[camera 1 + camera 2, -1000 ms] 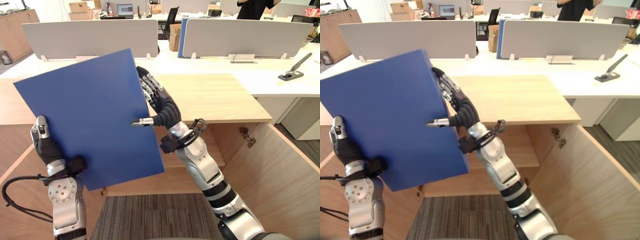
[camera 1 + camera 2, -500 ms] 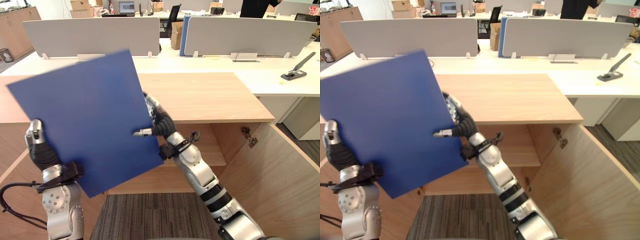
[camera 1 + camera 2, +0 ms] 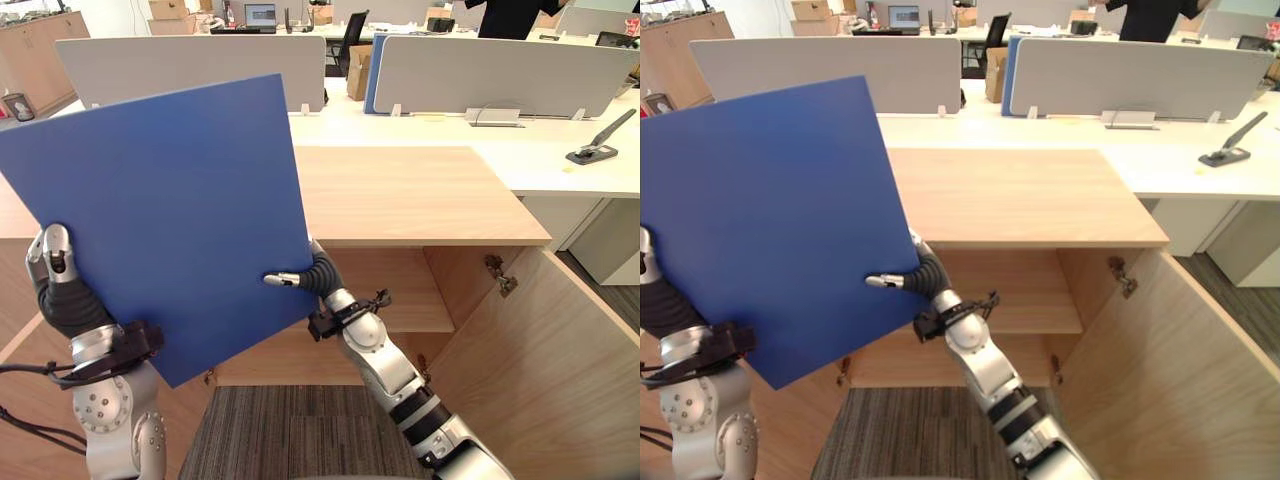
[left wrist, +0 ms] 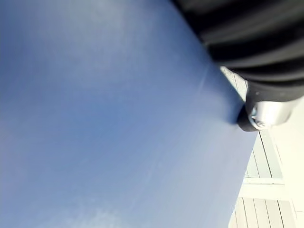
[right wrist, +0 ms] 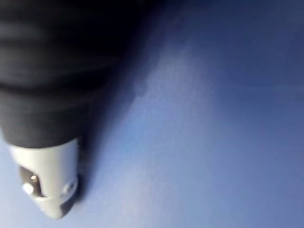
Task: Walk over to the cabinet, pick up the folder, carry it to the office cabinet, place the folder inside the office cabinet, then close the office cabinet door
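The left robot hand holds the blue folder (image 3: pixel 170 220) up in front of your head camera. It stands nearly upright and is tilted, with its lower corner pointing down toward the carpet (image 3: pixel 290 430).

The right robot hand (image 3: pixel 312 272) is open around the folder at its lower right edge. Its thumb (image 3: pixel 283 280) is pressed on the near face and the rest of the hand is behind the sheet. The right wrist view shows that thumb (image 5: pixel 47 183) flat on the blue surface.

The left robot hand (image 3: pixel 62 300) sits at the folder's lower left edge, closed on it.

The office cabinet (image 3: pixel 420 195) is right behind the folder. Its door (image 3: pixel 540 370) is swung open on the right and a bare shelf (image 3: pixel 400 300) shows inside.

Past it is a white counter (image 3: pixel 470 140) with grey dividers (image 3: pixel 500 72), and a stapler (image 3: pixel 594 146) lies at the counter's right end. A person in dark clothing (image 3: pixel 515 15) is at the far back right.
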### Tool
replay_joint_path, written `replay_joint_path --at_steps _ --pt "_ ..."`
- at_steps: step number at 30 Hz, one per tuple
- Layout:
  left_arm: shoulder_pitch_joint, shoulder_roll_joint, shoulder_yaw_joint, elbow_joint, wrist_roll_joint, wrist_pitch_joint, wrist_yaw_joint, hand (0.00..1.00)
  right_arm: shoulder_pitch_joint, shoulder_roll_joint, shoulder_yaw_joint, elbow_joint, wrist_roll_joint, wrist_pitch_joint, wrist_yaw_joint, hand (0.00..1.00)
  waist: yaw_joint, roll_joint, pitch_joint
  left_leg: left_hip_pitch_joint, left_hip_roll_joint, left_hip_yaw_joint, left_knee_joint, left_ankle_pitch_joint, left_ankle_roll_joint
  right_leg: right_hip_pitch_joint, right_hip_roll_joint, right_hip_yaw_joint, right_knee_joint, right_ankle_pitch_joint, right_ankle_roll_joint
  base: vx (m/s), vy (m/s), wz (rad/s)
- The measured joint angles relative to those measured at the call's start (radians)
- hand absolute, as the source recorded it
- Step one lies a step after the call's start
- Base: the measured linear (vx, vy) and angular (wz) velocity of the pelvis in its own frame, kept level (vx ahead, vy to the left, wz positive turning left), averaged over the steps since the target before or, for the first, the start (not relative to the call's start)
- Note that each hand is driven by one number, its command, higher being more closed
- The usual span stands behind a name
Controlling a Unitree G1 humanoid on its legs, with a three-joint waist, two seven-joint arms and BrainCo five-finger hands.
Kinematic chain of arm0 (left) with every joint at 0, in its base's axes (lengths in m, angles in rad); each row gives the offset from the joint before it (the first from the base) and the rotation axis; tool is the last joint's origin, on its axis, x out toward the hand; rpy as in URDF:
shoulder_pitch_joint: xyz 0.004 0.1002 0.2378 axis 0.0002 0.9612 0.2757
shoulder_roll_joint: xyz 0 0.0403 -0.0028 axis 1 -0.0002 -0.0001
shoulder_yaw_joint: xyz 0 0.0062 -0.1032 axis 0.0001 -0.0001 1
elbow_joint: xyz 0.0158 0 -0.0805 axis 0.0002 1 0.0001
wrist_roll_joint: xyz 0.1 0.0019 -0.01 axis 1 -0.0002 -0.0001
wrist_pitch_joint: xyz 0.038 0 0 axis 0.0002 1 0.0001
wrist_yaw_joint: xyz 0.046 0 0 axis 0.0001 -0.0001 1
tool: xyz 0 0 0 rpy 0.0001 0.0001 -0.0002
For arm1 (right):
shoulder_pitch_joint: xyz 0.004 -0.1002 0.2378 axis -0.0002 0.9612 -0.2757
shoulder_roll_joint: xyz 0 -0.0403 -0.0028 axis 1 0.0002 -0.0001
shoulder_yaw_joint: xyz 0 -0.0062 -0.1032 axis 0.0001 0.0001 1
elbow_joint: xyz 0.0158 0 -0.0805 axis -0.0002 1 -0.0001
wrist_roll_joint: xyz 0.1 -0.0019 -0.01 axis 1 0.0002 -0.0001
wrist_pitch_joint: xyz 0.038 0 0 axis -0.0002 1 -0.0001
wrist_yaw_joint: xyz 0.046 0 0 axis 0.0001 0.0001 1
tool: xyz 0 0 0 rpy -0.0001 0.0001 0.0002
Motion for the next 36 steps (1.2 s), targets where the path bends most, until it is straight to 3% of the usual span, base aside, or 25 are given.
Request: replay_joint_path --at_steps 4,11,12,15,20,26,32,36 --pt "0.000 0.000 -0.001 0.000 -0.001 0.000 0.005 1.00 0.000 0.000 0.000 -0.001 -0.033 -0.003 0.007 1.00 -0.003 -0.007 0.004 -0.001 0.000 -0.001 0.000 0.000 0.000 0.000 0.000 0.000 -0.001 0.000 0.000 0.00 0.000 0.00" --pt "0.000 0.000 0.003 -0.011 -0.005 -0.017 0.003 1.00 0.000 -0.018 -0.003 -0.020 0.013 -0.028 0.059 1.00 -0.002 -0.012 0.004 -0.001 0.000 -0.001 0.000 0.000 0.000 0.000 0.000 -0.001 -0.001 0.001 -0.001 0.00 0.000 0.00" --pt "0.000 0.001 0.004 -0.022 -0.005 -0.019 -0.003 0.00 0.000 -0.024 -0.003 -0.029 0.040 -0.032 0.077 1.00 -0.002 -0.013 0.004 -0.001 0.000 -0.001 0.000 0.000 0.000 0.001 0.000 -0.001 -0.001 0.001 -0.001 0.00 0.000 0.00" --pt "0.000 0.001 0.004 -0.046 -0.017 -0.026 -0.027 0.00 -0.007 -0.049 0.001 -0.041 0.108 -0.035 0.114 1.00 0.000 -0.016 0.002 -0.001 0.000 -0.001 0.000 0.000 0.000 0.001 0.000 -0.001 0.000 0.001 -0.001 0.00 0.000 0.00" --pt "0.012 0.010 -0.024 -0.032 -0.131 -0.030 -0.101 0.00 -0.018 -0.127 0.013 -0.044 0.209 -0.025 0.187 1.00 0.005 -0.018 0.003 -0.001 0.000 -0.001 0.000 0.000 0.000 0.001 0.000 -0.001 0.000 0.001 -0.001 0.00 0.000 0.00" --pt "0.028 0.077 -0.063 0.178 -0.300 -0.026 -0.296 0.00 -0.008 -0.266 0.008 -0.053 0.222 0.023 0.269 1.00 0.007 -0.020 0.004 -0.001 0.001 -0.001 0.000 0.000 0.000 0.000 0.001 0.001 0.000 0.001 -0.001 0.00 0.000 0.00" --pt "0.040 0.084 -0.095 0.414 -0.436 0.021 -0.453 0.00 0.135 -0.319 -0.061 -0.107 0.206 0.051 0.332 1.00 0.003 -0.023 0.008 -0.006 0.001 0.000 0.000 -0.001 0.000 -0.006 0.001 0.004 0.000 0.001 -0.001 0.00 0.000 0.00" --pt "0.067 0.076 -0.121 0.656 -0.468 0.082 -0.458 0.00 0.221 -0.302 -0.124 -0.192 0.207 0.041 0.377 1.00 -0.012 -0.022 0.010 -0.021 0.006 0.006 0.000 -0.001 -0.001 -0.026 0.004 0.010 0.000 0.002 -0.002 0.00 0.001 -0.03"
